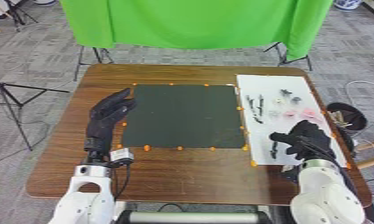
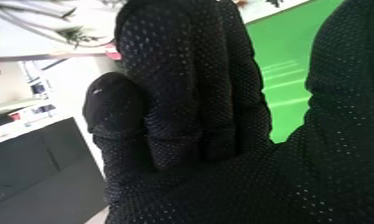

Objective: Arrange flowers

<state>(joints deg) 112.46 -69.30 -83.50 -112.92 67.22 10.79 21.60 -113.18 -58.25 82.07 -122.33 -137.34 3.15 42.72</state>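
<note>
Head view, flowers [image 1: 310,114]: loose, near right edge of table [image 1: 188,172]
Arranging: seemingly all ahead
My right hand [image 2: 197,110]: straight-fingered, thumb apart

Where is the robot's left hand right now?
In the head view, the left hand is at the left side of the brown table, right by the left edge of the dark mat.
</note>
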